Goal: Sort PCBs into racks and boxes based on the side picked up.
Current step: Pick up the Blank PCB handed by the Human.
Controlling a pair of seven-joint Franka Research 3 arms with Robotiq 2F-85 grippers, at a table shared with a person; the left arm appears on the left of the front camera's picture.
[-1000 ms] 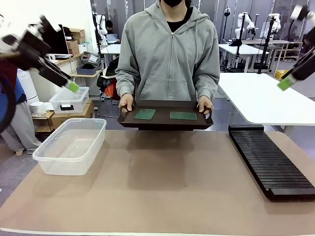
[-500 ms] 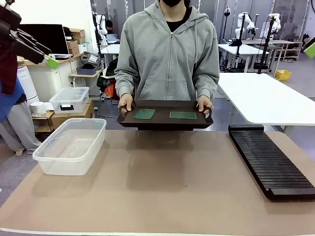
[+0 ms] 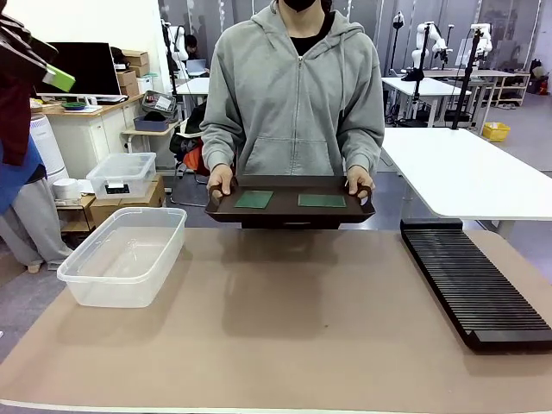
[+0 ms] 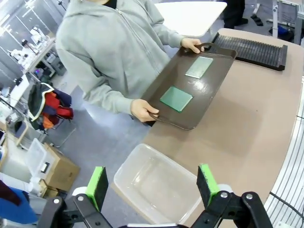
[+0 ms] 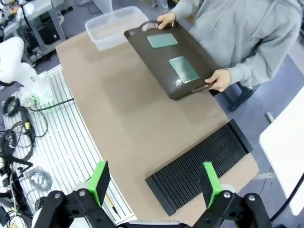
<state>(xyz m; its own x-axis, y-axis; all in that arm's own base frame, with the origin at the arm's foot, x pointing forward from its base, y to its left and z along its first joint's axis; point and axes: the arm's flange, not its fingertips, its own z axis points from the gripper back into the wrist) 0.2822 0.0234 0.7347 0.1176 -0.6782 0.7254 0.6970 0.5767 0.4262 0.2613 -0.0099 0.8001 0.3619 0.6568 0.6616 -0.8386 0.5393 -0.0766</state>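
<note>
Spanning the foreground, the tan worktop (image 3: 302,345) had a person (image 3: 293,95) in a grey hoodie standing at its far edge. A long black rack (image 3: 474,280) lay along its right edge, and a clear tub (image 3: 103,289) sat by its left edge toward the far corner. Both of the person's hands gripped a dark brown tray (image 3: 293,216) at the middle of the far edge. Two green PCBs (image 3: 254,200) lay flat on the tray, side by side and apart. The left fingers (image 4: 98,184) and the right fingers (image 5: 99,179) hung high above the worktop, spread wide and holding nothing
</note>
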